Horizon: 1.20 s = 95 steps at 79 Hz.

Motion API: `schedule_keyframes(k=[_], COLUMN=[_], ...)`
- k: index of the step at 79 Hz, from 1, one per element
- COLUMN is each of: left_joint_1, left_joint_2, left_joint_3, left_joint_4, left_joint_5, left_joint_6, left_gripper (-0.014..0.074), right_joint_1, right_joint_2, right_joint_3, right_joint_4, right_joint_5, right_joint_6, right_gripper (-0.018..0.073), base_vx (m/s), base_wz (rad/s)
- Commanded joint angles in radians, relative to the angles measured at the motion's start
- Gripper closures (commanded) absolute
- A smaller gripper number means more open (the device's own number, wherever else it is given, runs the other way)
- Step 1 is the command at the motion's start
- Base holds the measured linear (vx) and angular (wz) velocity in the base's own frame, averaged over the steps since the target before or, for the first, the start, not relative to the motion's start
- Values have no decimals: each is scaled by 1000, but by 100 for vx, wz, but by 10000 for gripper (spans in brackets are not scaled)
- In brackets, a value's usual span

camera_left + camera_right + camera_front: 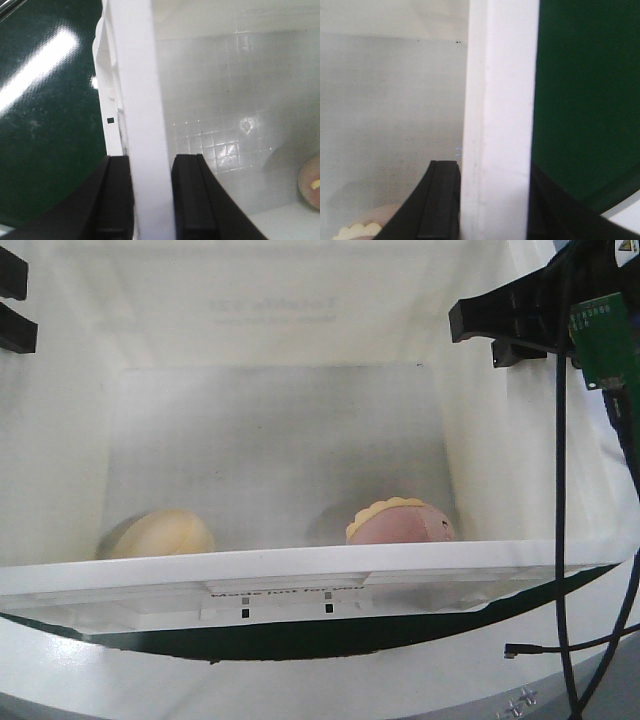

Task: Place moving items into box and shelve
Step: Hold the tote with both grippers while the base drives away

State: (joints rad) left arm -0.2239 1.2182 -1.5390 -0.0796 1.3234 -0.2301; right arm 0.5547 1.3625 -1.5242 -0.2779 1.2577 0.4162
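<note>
The left gripper (152, 167) grips the side wall of the white box (145, 90), with one black jaw pressed on the outer face and the other on the inner face. To the left of the wall lies a dark green surface (47, 130) with bright reflections of light. To the right, on the box's gridded floor, a pinkish-brown ball (311, 184) shows partly at the picture's edge.

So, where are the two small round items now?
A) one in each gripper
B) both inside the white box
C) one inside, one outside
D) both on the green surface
B: the cream bun and the pink ball lie on the floor of the white box; the left gripper and right gripper clamp only its walls.
</note>
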Motion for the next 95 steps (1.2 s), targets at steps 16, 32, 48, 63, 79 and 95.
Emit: schedule_keyframes(k=[16, 32, 48, 63, 79, 95], left_joint_1=[-10, -10, -10, -10, -10, -10], left_joint_2=[-37, -37, -37, -37, -37, -37], left_joint_3=[-44, -44, -44, -44, -44, -44], left_joint_4=[-37, -37, -37, -37, -37, -37], left_joint_5=[-66, -66, -66, -66, -66, -66], left_joint_6=[2, 2, 2, 2, 2, 2], left_gripper=[603, 603, 603, 603, 603, 603], right_joint_1=[0, 0, 0, 0, 0, 0], right_joint_2=[-39, -39, -39, -39, -39, -39], right_joint_3=[-45, -45, -45, -45, -45, -45], right_joint_4=[-71, -71, -71, -71, -71, -71], right_joint_5=[-71, -70, -70, -70, -70, -70], right_joint_6=[-11, -11, -11, -11, -11, -11], right_gripper=[566, 566, 566, 566, 566, 566], base_vx=[-9, -9, -10, -13, -16, -18], base_wz=[12, 21, 23, 23, 29, 40])
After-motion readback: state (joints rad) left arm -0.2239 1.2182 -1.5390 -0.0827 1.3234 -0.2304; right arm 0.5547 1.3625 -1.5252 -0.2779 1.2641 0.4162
